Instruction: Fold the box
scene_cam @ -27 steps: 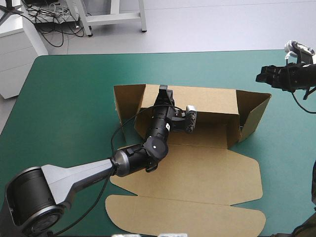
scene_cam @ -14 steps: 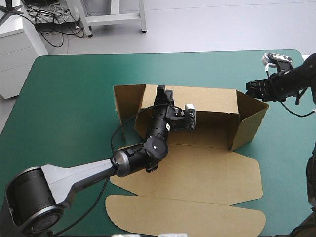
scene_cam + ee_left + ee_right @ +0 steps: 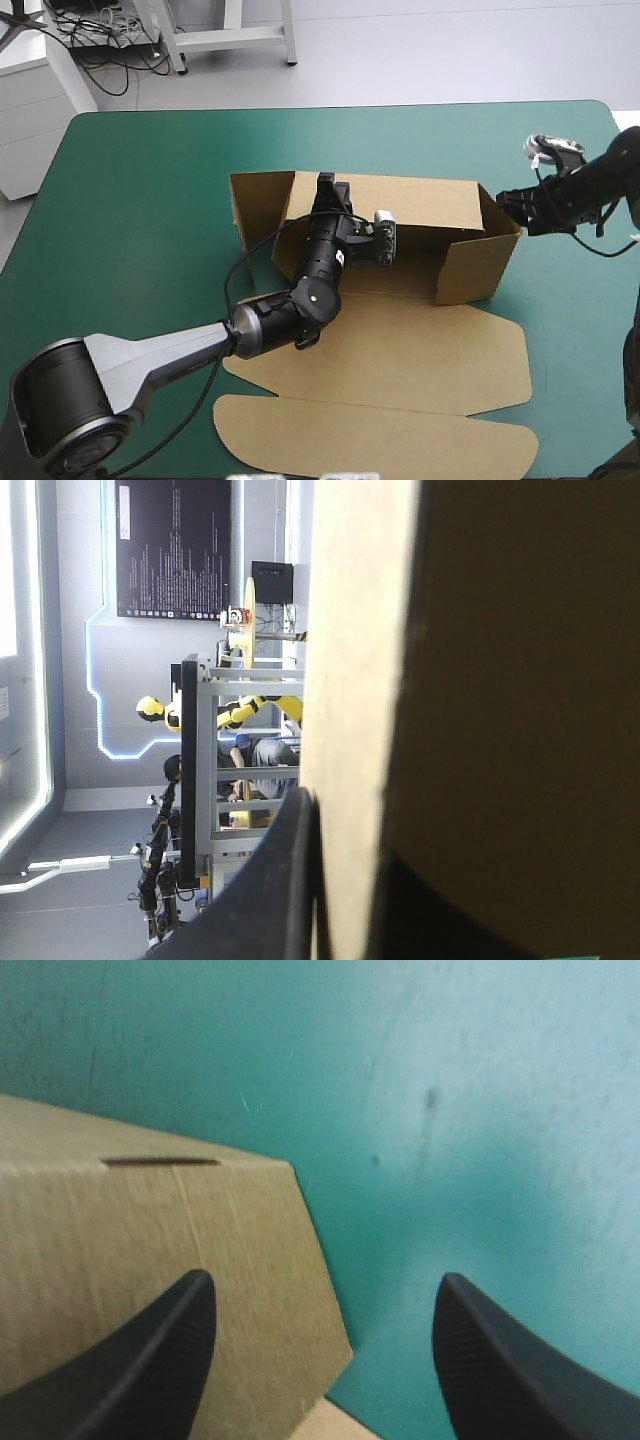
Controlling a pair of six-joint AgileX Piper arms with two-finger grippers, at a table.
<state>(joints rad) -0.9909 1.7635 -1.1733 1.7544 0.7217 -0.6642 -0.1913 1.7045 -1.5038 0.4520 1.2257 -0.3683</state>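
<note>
The brown box (image 3: pixel 420 205) lies mid-table with its back wall raised. Its lid (image 3: pixel 400 380) is spread flat toward the near edge. My left gripper (image 3: pixel 328 183) is shut on the back wall's top edge. In the left wrist view the board (image 3: pixel 500 680) fills the space beside one black finger (image 3: pixel 260 890). My right gripper (image 3: pixel 510 200) is open at the upper corner of the right side flap (image 3: pixel 470 265), which stands turned partly inward. In the right wrist view that flap (image 3: pixel 150 1230) lies under the open gripper (image 3: pixel 325 1285). The left side flap (image 3: pixel 255 205) stands at the other end.
The table's right edge (image 3: pixel 625 330) runs close behind my right arm. A white cabinet (image 3: pixel 30 110) stands beyond the far left corner. Teal-green cover (image 3: pixel 140 220) stretches left of the box, and also lies beyond the flap (image 3: pixel 450 1110).
My right gripper has come in from the far right to the box's right end. The right side flap has swung from splayed outward to partly folded in. The left arm stayed put.
</note>
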